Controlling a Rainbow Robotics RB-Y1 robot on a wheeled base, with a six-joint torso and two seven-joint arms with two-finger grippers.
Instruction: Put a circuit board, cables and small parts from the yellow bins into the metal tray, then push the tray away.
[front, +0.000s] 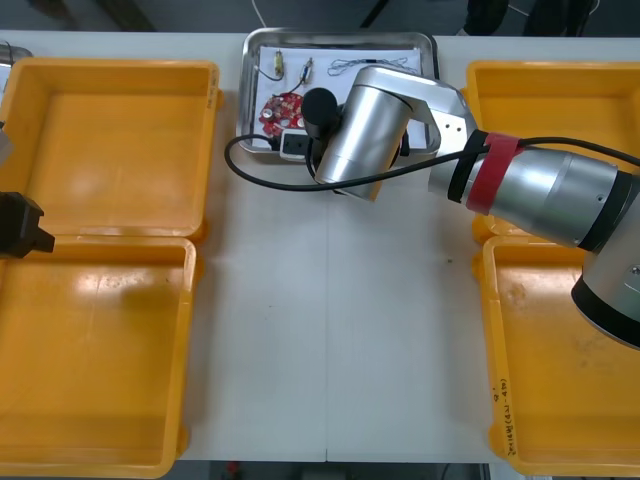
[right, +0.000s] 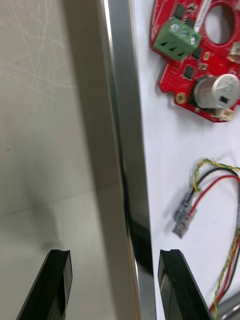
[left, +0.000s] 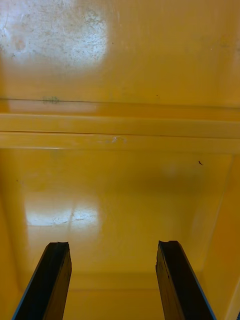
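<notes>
Right gripper (right: 114, 255) spread astride rim of shiny metal tray (right: 120, 100), round red circuit board (right: 200, 75) inside, left gripper (left: 112, 246) spread over yellow bin (left: 120, 75)

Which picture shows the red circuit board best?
The right wrist view: the circuit board is close and detailed, past the right end effector straddling the metal tray rim. The front view shows the circuit board tiny in the tray. The left wrist view faces a yellow bin.

r arm (front: 365, 125) over tray (front: 255, 60) w/ red board (front: 282, 110), cables (front: 355, 66).
</notes>
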